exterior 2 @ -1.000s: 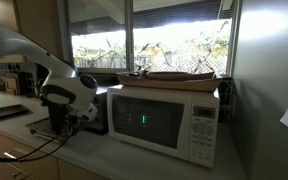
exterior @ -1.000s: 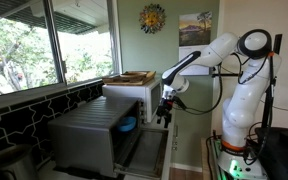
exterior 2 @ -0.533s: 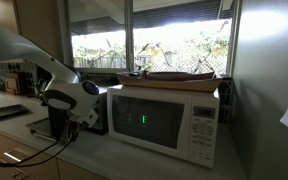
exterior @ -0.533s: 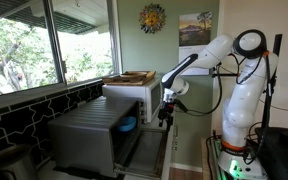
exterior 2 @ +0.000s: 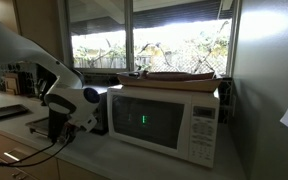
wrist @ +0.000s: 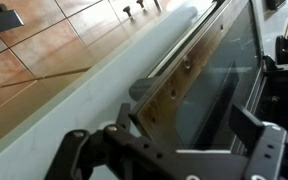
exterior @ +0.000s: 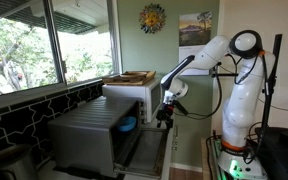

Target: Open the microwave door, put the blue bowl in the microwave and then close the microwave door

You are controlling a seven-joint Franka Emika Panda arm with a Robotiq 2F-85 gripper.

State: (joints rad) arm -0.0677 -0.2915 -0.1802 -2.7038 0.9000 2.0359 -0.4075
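The grey microwave [exterior: 84,135] stands on the counter with its door [exterior: 149,152] swung down and open. The blue bowl [exterior: 128,124] sits inside the cavity. My gripper [exterior: 164,113] hangs just above the far end of the lowered door, near the white microwave's corner. In the wrist view the door's inner face and glass pane [wrist: 199,80] fill the right part of the frame. My gripper [wrist: 184,135] is open, with its fingers [wrist: 252,128] spread over the door's edge and holding nothing. The bowl is hidden in the wrist view.
A white microwave [exterior 2: 169,120] with a wooden tray [exterior: 130,77] on top stands right behind the grey microwave. Windows and a black tiled wall [exterior: 24,110] run along one side. The counter edge and tiled floor [wrist: 44,50] lie below the door.
My gripper has dropped slightly toward the open door's edge. The door and the bowl have not moved.
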